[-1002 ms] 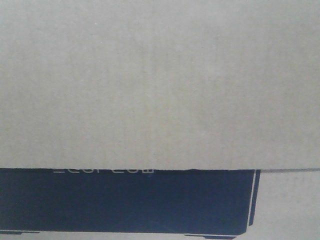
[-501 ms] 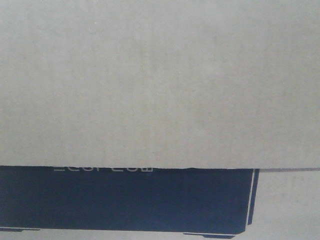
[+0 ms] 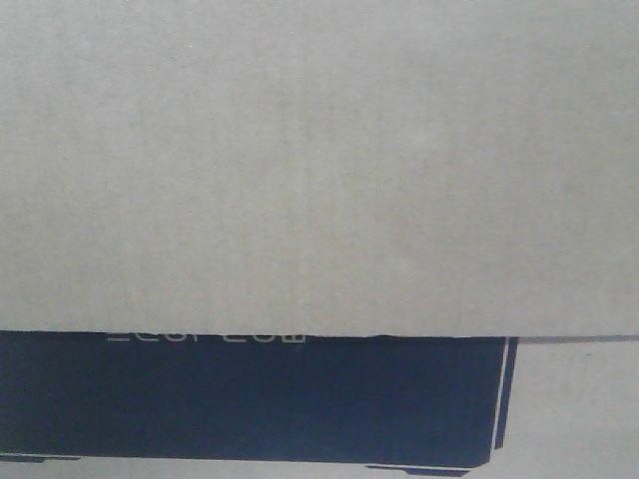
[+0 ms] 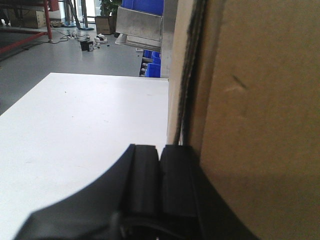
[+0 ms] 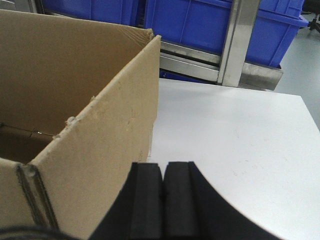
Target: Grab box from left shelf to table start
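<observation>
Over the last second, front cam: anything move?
Barely. The box fills the front view throughout; its dark blue printed panel has crept slightly up the frame, with a little more cardboard showing beneath it. The flap edge and the lettering sit where they did. No gripper shows in that view, so nothing on grasp or release can be compared.

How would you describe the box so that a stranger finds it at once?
Look at the white table in front of the steel rack with blue bins. The box stands on it: large, brown corrugated cardboard, open at the top. Only it bears a big dark blue rectangle with pale lettering.
</observation>
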